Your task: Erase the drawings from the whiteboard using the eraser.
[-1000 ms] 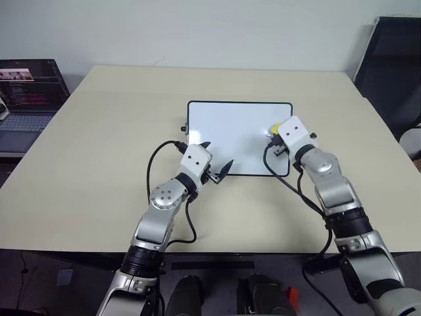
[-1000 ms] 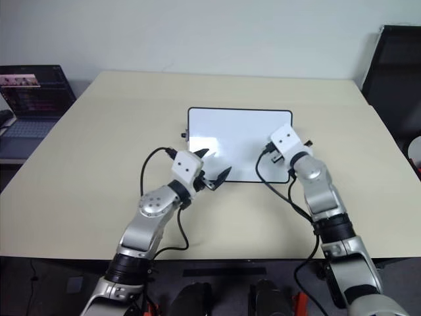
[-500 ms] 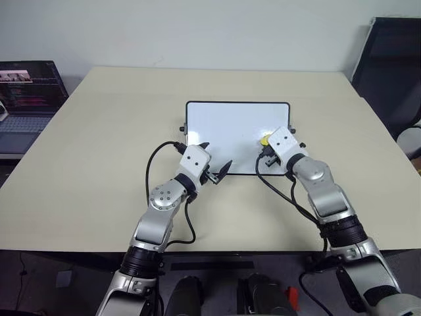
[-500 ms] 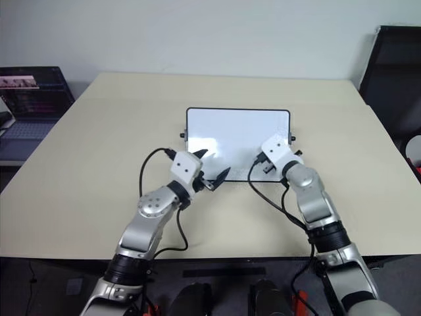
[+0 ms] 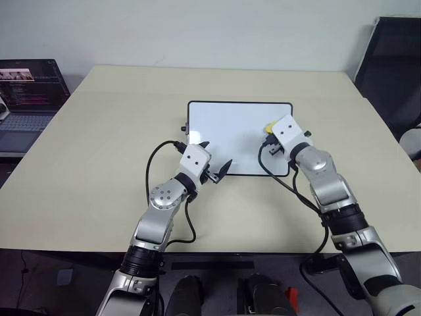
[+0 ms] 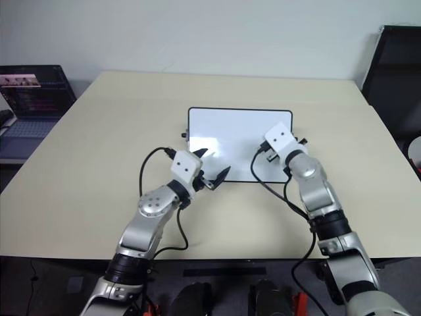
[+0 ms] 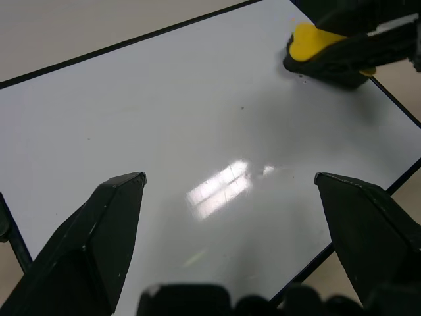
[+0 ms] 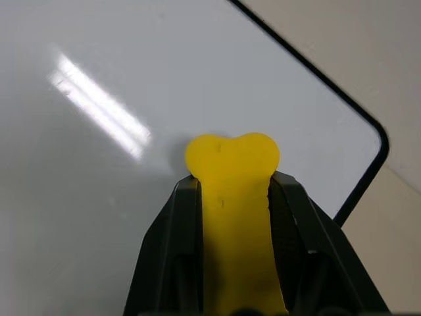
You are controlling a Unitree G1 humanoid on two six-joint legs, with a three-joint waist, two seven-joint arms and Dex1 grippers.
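A glossy white whiteboard (image 5: pixel 230 135) with a thin black frame and rounded corners lies flat near the middle of a matte beige table (image 5: pixel 99 158), with bare tabletop on every side of it. Its surface throws back a bright streak of light, and only a few tiny dark specks (image 7: pixel 242 107) show on it. The eraser (image 8: pixel 231 197), a smooth yellow block with a lobed end, is near the board's right edge, pinched between the black fingers of the right gripper (image 8: pixel 231 191) and pressed against the white surface. The left gripper (image 5: pixel 214 161) hangs over the board's near left part, its pointed fingers spread wide and holding nothing.
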